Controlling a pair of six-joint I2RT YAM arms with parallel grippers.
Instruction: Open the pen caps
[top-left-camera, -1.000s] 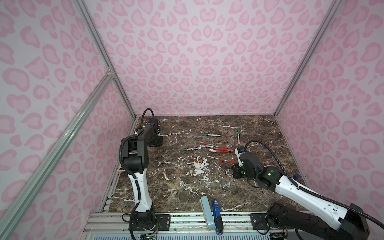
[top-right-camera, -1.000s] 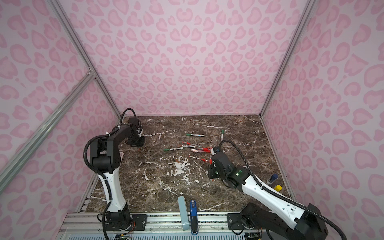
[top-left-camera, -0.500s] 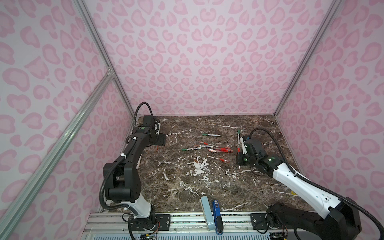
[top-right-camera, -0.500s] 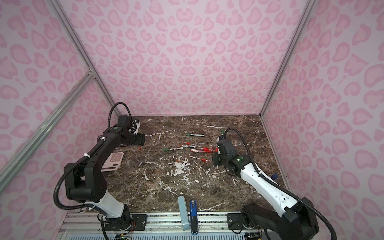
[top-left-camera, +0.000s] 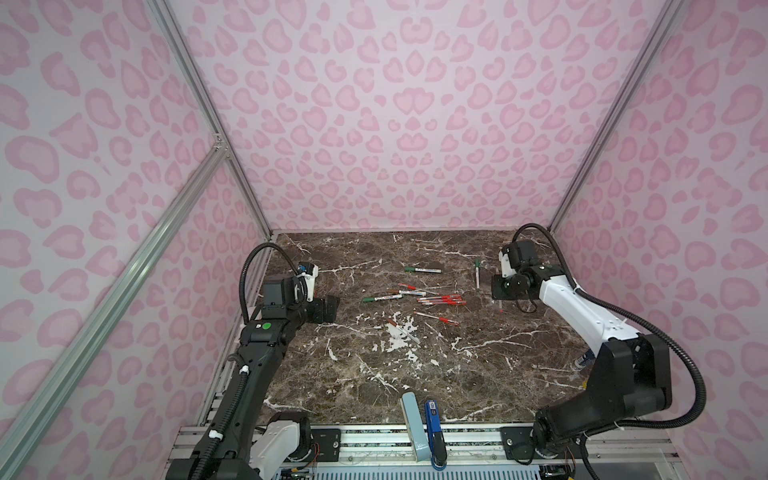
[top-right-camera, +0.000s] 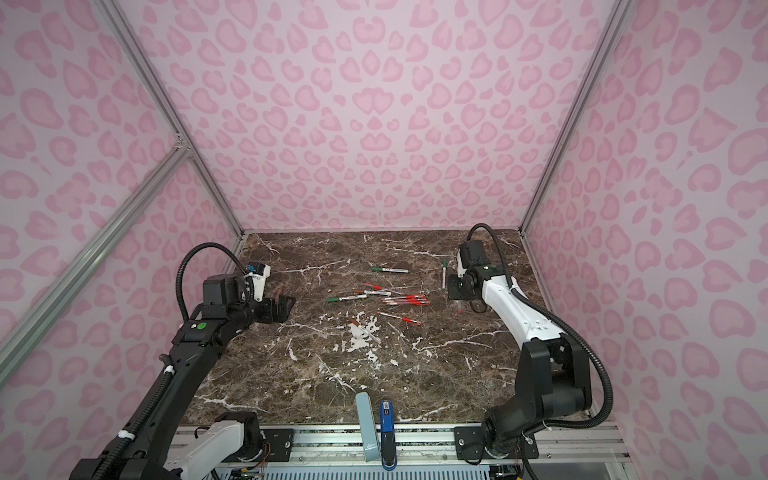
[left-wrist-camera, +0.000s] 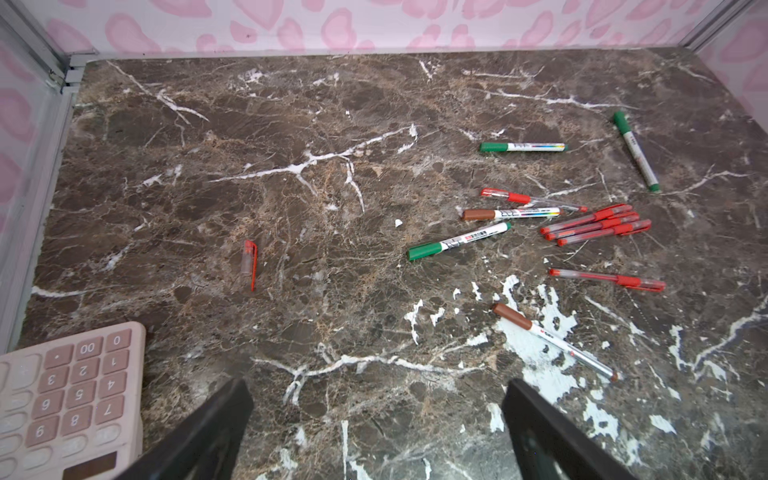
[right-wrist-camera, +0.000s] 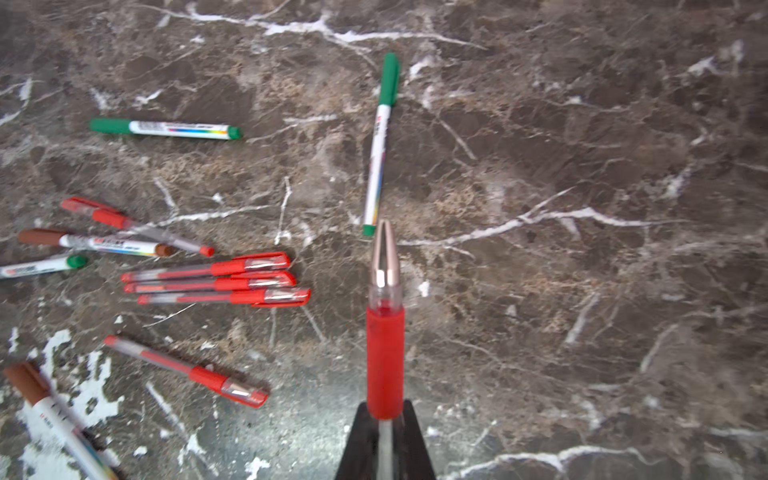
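A loose red cap (left-wrist-camera: 249, 264) lies at nine o'clock from the clustered pens (top-left-camera: 440, 298), near the left gripper (left-wrist-camera: 376, 390), whose jaws are spread wide and empty. At three o'clock, the right gripper (right-wrist-camera: 386, 413) clamps a capless red pen (right-wrist-camera: 384, 353).

Left hand (left-wrist-camera: 376, 388) gapes wide, right hand (right-wrist-camera: 385, 411) pinched tight, both arms outstretched.

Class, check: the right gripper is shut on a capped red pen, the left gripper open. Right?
No: the red pen in the right gripper is uncapped; the right wrist view shows its bare metal tip. The left gripper is indeed open.
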